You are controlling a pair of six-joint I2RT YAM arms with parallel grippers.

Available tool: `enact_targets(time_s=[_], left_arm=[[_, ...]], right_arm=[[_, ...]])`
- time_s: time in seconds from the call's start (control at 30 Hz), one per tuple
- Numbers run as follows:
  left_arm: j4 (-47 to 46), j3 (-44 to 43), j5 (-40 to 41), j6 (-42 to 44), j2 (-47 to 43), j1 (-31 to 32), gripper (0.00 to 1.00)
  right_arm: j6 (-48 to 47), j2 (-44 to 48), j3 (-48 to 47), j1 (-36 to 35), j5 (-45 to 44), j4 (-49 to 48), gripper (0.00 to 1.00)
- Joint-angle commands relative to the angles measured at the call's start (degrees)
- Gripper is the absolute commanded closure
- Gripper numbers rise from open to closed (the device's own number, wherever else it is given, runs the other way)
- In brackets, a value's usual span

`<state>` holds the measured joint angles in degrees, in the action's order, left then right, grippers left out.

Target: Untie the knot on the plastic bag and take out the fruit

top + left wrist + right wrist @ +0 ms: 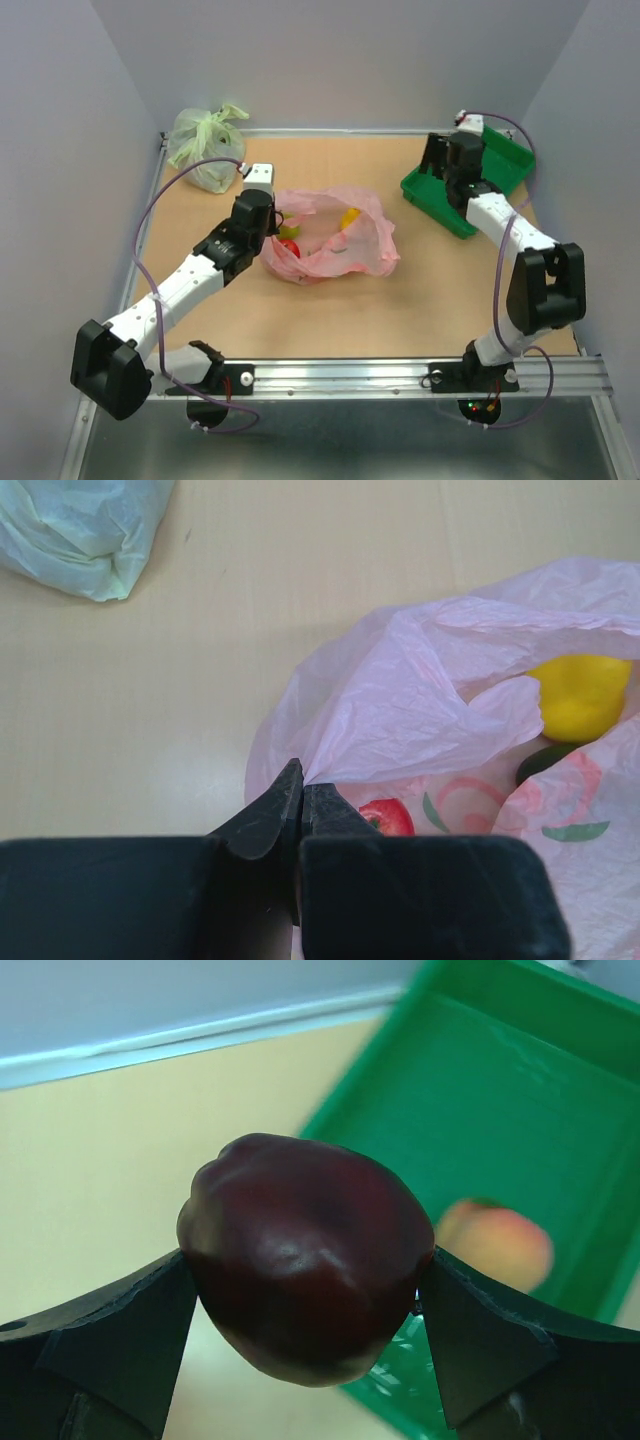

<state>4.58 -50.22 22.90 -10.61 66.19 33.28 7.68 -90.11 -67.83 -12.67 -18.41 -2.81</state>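
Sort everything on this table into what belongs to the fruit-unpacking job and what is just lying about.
Job: pink bag, dark purple fruit, yellow fruit, red fruit, peach, green tray.
Lying about: pale green bag.

We see a pink bag [400, 710] with pink and green drawings, a yellow fruit [582, 695], a red fruit [392, 818], a dark purple fruit [300, 1260], black fingers [110, 1350], a peach fruit [495, 1243] and a green bin [520, 1090].
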Motion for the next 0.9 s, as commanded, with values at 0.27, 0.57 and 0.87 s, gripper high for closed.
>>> enact_targets(time_s=[0.27,0.57,0.87], left_arm=[[-0.4,-0.8,0.0,0.1,-3.5,-0.2,1.00],[-0.4,-0.8,-0.7,0.0,-3.7,-0.5,1.00],[-1.1,-0.6,-2.9,0.1,-3.4,-0.6,1.00]], right_arm=[[10.5,-16.8,-11.3,12.4,0.7,1.1,0.27],[9.0,-12.7,-9.2,12.4,5.8,1.1,0.00],[5.0,1.9,-2.1,7.8,20.4,1.8,0.00]])
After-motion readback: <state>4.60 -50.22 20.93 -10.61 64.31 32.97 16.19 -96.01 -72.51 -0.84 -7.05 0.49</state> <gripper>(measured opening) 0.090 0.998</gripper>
